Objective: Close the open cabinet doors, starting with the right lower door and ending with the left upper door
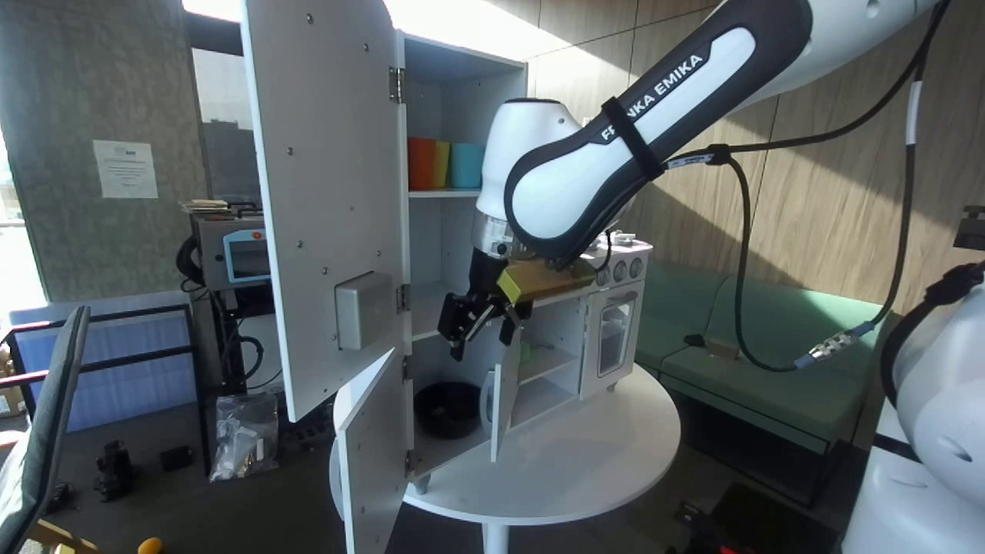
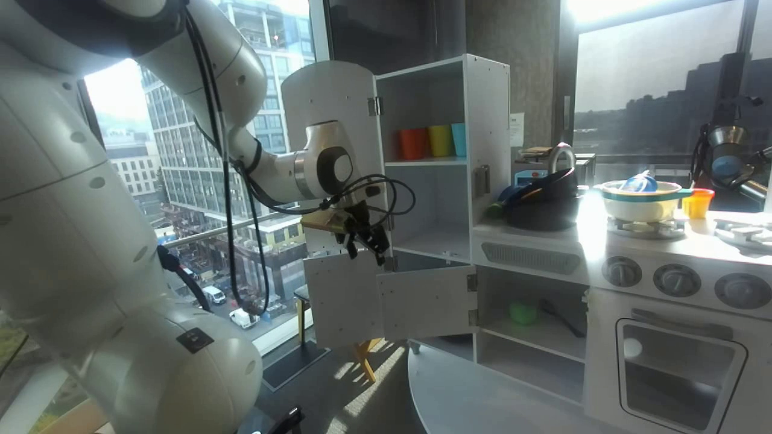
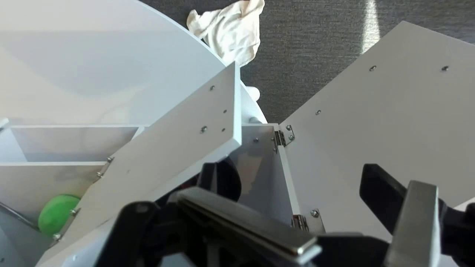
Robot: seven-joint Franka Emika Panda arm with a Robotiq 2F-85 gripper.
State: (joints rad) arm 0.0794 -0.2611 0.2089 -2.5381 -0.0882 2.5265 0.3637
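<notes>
Your gripper [image 1: 482,346] hung in front of the white cabinet [image 2: 488,126], near the top of the right lower door [image 2: 429,301]. You had its fingers [image 3: 412,226] spread wide apart, with nothing held between them. In the wrist view one finger overlapped the door's top edge; whether the two touched, you could not tell.

That door stood swung out over the round tabletop [image 1: 573,481], its lower free corner meeting the curved edge in the wrist view. The other lower door [image 1: 377,454] reached out past that edge, above the floor [image 3: 304,55]. Over it the left upper door [image 1: 323,192] stood open as well, also beyond the edge, with a grey box [image 1: 367,312] low on its inner face.

A foot [image 1: 422,485] of the cabinet sat close to the tabletop's edge. Inside you could see a black bowl [image 1: 448,410] at the bottom and, on a shelf, an orange cup [image 1: 421,163], a yellow cup [image 1: 441,163] and a blue cup [image 1: 466,165]. A pale cloth [image 3: 232,33] lay on the floor, just outside the tabletop's edge.
</notes>
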